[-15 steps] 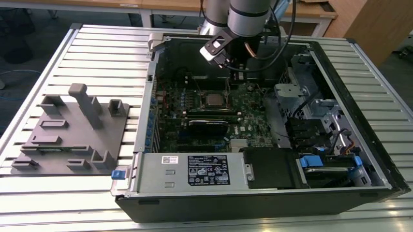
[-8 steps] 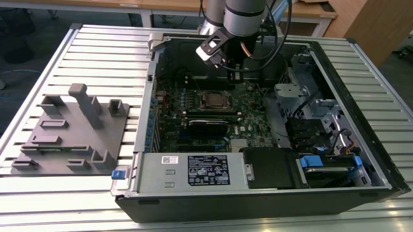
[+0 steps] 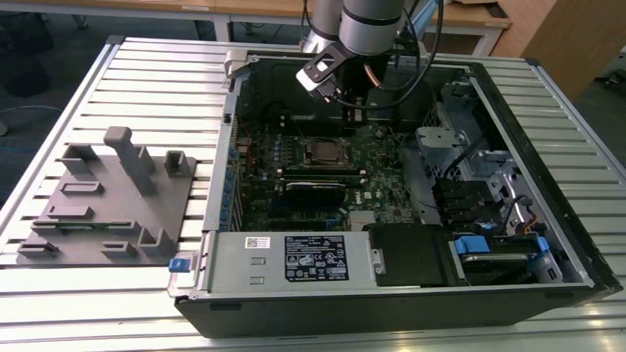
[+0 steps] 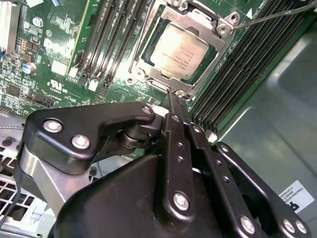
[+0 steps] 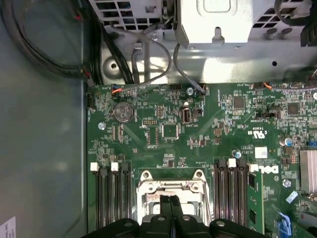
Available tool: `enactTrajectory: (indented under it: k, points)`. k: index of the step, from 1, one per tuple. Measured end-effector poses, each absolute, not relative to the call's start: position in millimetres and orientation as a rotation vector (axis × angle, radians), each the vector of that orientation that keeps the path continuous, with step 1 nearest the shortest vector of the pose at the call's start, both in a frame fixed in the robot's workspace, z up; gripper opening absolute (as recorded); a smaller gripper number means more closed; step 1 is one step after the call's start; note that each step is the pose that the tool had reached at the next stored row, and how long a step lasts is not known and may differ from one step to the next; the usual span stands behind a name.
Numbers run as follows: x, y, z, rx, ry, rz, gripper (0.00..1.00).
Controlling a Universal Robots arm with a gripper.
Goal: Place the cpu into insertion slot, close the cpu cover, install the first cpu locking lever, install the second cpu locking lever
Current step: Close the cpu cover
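Observation:
The cpu (image 4: pixel 180 50), a silver-grey square chip, lies in the insertion slot (image 3: pixel 321 151) on the green motherboard (image 3: pixel 377 165). The shiny cpu cover (image 4: pixel 212 24) lies flat around the chip as a frame. A thin locking lever (image 4: pixel 277 16) runs out from one corner of the socket, away from the frame. My gripper (image 4: pixel 173 96) is shut with nothing between its black fingers (image 5: pixel 171 210). Its tips hang just over the socket's near edge (image 5: pixel 171 191). In the exterior view the gripper (image 3: pixel 342 99) is above the board, behind the socket.
The board sits inside an open computer case (image 3: pixel 547 242) on a slatted table (image 3: pixel 146 73). Memory slots (image 4: pixel 106 34) flank the socket. A silver power-supply box (image 3: pixel 289 260) fills the case's front. A grey fixture block (image 3: pixel 108 202) stands at the exterior view's left. Cables (image 5: pixel 148 59) run near the drive cage.

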State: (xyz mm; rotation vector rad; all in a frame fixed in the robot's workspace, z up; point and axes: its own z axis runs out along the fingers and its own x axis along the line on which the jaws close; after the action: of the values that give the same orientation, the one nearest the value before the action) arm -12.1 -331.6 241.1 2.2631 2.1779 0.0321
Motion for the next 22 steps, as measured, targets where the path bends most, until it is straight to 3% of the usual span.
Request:
enactTrajectory:
  k: [22]
  points:
    - [-24.5,-331.6,230.5,2.268,2.171,0.030,0.10]
